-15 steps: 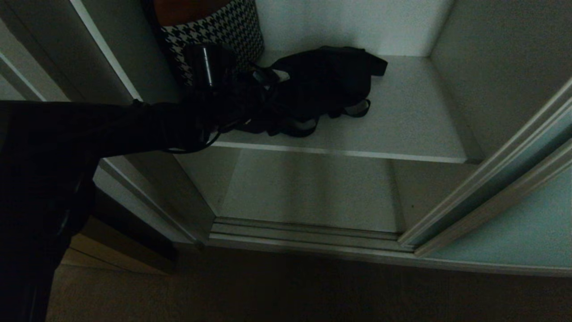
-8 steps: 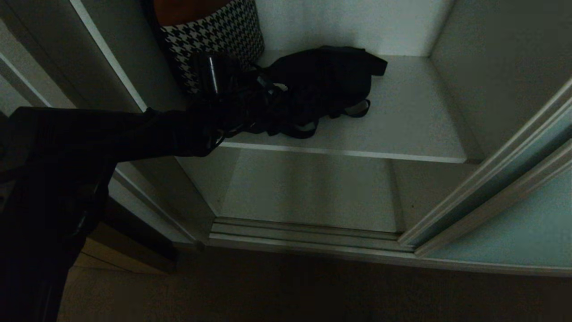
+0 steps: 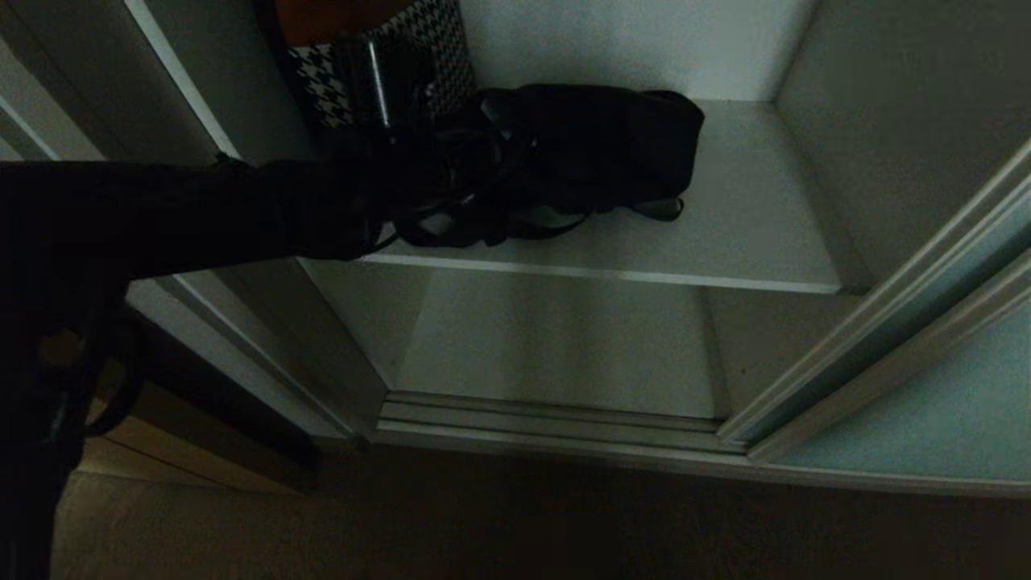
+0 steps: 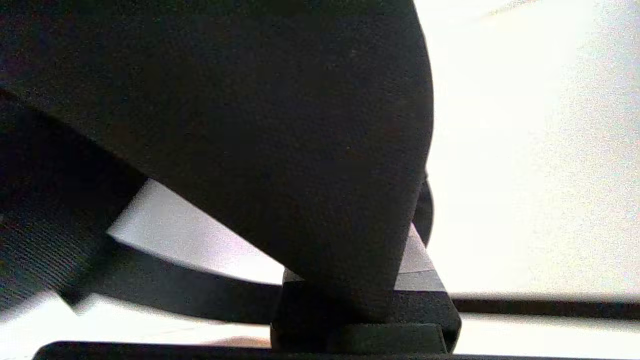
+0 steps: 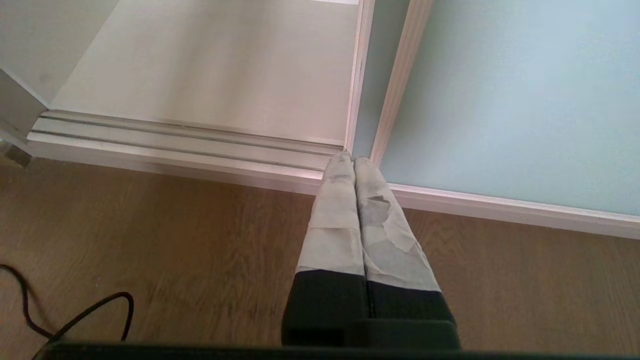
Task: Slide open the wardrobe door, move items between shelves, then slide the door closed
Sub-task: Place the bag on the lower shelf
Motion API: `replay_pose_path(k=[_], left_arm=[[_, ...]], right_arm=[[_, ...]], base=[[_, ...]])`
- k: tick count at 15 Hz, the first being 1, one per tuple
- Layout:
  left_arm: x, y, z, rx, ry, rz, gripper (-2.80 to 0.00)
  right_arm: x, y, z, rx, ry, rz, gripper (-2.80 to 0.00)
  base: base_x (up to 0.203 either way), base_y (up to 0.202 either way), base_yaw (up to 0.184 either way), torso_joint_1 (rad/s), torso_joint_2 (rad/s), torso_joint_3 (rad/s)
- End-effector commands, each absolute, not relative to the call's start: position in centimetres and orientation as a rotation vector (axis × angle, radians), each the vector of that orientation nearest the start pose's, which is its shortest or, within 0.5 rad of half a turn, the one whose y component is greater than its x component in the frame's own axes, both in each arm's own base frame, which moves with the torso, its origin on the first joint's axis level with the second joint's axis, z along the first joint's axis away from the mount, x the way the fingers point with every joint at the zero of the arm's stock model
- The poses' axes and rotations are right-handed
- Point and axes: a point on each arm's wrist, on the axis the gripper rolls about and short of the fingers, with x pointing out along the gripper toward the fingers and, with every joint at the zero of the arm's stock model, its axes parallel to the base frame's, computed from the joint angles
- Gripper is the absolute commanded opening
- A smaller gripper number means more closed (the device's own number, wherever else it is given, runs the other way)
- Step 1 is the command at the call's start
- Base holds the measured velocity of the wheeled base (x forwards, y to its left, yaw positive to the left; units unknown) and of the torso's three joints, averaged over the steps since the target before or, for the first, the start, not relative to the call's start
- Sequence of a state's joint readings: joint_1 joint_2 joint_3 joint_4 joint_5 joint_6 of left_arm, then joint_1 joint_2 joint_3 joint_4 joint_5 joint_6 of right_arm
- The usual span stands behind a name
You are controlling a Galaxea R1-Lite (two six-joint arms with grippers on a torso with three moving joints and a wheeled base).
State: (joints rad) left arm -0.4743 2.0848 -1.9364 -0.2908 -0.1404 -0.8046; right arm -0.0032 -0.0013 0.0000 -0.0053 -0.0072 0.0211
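Since a second ago the black bag (image 3: 596, 153) has been bunched and lifted at its left end, the left gripper (image 3: 451, 193) being clenched on its fabric at ten o'clock on the shelf (image 3: 749, 209), while the right gripper (image 5: 354, 161), fingers pressed together, is parked by the sliding wardrobe door (image 3: 926, 419).

left arm (image 3: 185, 213): black all over, long and thick, like a dark tube
left wrist: a shiny black round part with a thin bright stripe down it
left arm cable: a thin black wire that loops under the wrist
left gripper (image 4: 365, 320): black and blocky at the base
right gripper (image 5: 355, 162): two long fingers (image 5: 335, 225), black at the base
right finger cover: pale grey tape, torn and peeling on one finger
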Motion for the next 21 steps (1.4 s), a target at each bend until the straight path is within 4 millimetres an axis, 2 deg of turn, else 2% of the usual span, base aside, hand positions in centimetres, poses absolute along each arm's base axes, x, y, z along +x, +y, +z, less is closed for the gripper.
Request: replay_pose_path(k=[1, 5, 10, 15, 21], left_arm=[[34.6, -19.4, 36.5, -0.801, 0.051, -0.687, -2.80], [28.8, -17.5, 40.4, -0.710, 0.030, -0.692, -2.80], [21.9, -14.1, 42.7, -0.469, -0.051, -0.627, -2.80], [15.8, -10.1, 44.3, -0.313, -0.079, -0.576, -2.80], [10.3, -6.3, 43.3, -0.124, -0.084, -0.540, -2.80]], right_arm=[[-2.3, 0.0, 7.6, 0.021, -0.008, -0.011, -2.80], [-2.3, 0.0, 7.6, 0.021, -0.008, -0.011, -2.80], [-2.3, 0.0, 7.6, 0.021, -0.008, -0.011, -2.80], [-2.3, 0.0, 7.6, 0.021, -0.008, -0.011, -2.80], [-2.3, 0.0, 7.6, 0.021, -0.008, -0.011, -2.80]], base=[[0.000, 0.000, 0.000, 0.000, 0.00, 0.000], [0.000, 0.000, 0.000, 0.000, 0.00, 0.000], [0.000, 0.000, 0.000, 0.000, 0.00, 0.000], [0.000, 0.000, 0.000, 0.000, 0.00, 0.000], [0.000, 0.000, 0.000, 0.000, 0.00, 0.000]])
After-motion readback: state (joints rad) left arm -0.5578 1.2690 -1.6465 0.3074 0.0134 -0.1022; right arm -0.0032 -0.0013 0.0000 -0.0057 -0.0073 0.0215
